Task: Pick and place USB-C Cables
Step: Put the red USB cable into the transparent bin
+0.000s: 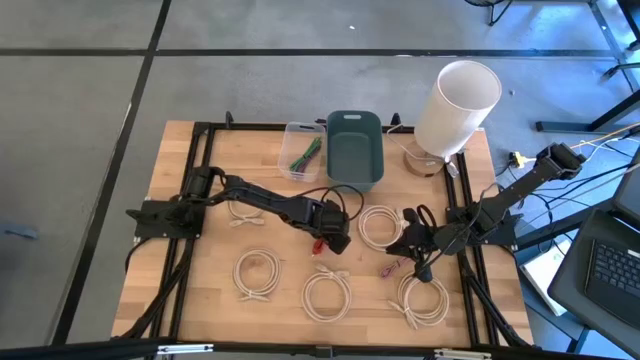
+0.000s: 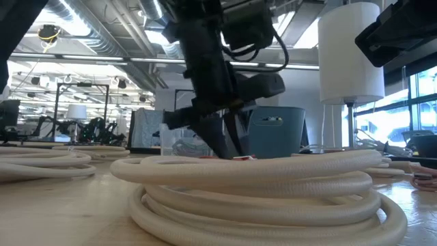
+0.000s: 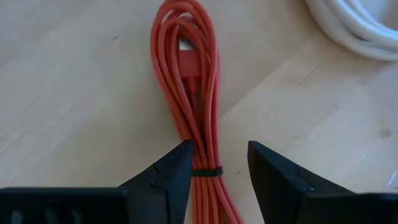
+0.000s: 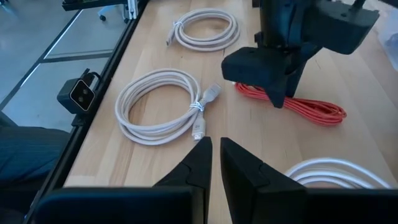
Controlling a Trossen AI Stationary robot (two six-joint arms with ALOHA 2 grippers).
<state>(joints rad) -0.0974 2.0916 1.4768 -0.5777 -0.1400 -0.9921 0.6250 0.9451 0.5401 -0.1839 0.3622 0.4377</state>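
The red USB-C cable bundle (image 3: 193, 93) lies flat on the wooden table, bound by a black tie (image 3: 207, 171); it also shows in the high view (image 1: 320, 243) and the right wrist view (image 4: 305, 107). My left gripper (image 3: 219, 165) points down over it, open, one finger on each side at the tie. Several cream-white coils lie around: (image 1: 257, 272), (image 1: 327, 293), (image 1: 378, 225), (image 1: 422, 300), (image 1: 243, 212). A pinkish-brown bundle (image 1: 388, 268) lies near my right gripper (image 1: 405, 246), which hovers shut (image 4: 216, 155) above bare wood. A green bundle (image 1: 305, 152) sits in a clear box. My left gripper comes from above with its fingers across the red bundle near the tie. One finger (image 3: 177, 165) stands right at the bundle's edge (image 3: 194, 158), and I cannot tell whether it touches. The other finger stands clear of it.
A teal bin (image 1: 355, 148) and the clear box (image 1: 298, 150) stand at the far edge, with a tall white cylinder (image 1: 458, 105) to their right. A white coil (image 2: 259, 184) fills the low view's foreground. Another coil (image 4: 161, 106) lies near the table's near edge.
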